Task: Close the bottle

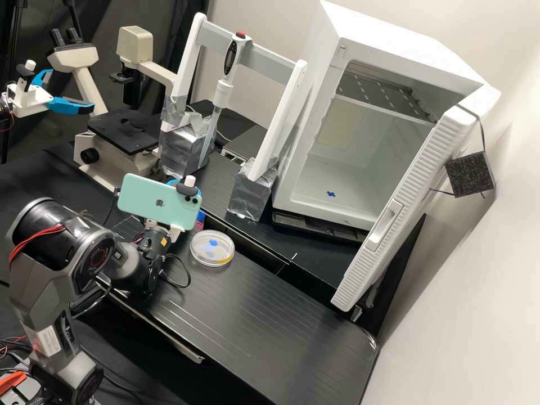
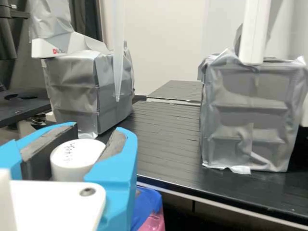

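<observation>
In the high view the gripper [image 1: 173, 181] is mostly behind the phone, a bit of blue showing above the phone's edge. A small pink and blue thing [image 1: 200, 217], perhaps the bottle, stands just below the phone's right corner. Seen from the wrist, the gripper [image 2: 79, 147] is shut on a round white cap [image 2: 72, 161] with handwriting on top, held between the dark pads. Whatever is under the cap is hidden by the gripper. Beside the right finger, lower down, shows a pink bottle [image 2: 153, 223] with a blue top [image 2: 150, 207].
A mint-green phone [image 1: 152, 203] is mounted on the arm. A petri dish [image 1: 225, 260] lies on the bench [image 1: 264, 315] close by. Behind stand two silver-wrapped blocks [image 1: 251, 194], a pipette [image 1: 211, 126], a microscope [image 1: 125, 132] and an open white incubator [image 1: 388, 28].
</observation>
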You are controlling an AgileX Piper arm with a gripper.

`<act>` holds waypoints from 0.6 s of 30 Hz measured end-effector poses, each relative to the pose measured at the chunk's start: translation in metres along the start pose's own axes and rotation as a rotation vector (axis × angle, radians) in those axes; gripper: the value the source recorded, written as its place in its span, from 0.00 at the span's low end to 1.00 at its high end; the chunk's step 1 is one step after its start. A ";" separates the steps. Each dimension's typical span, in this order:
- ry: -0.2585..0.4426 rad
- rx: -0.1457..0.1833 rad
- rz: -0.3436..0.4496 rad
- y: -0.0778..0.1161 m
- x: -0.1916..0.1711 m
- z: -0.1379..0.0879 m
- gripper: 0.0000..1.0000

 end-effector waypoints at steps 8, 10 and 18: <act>-0.001 -0.004 0.004 0.003 0.004 0.002 0.00; 0.000 -0.005 0.008 0.004 0.007 0.001 0.00; -0.014 -0.004 0.013 0.006 0.014 0.002 0.00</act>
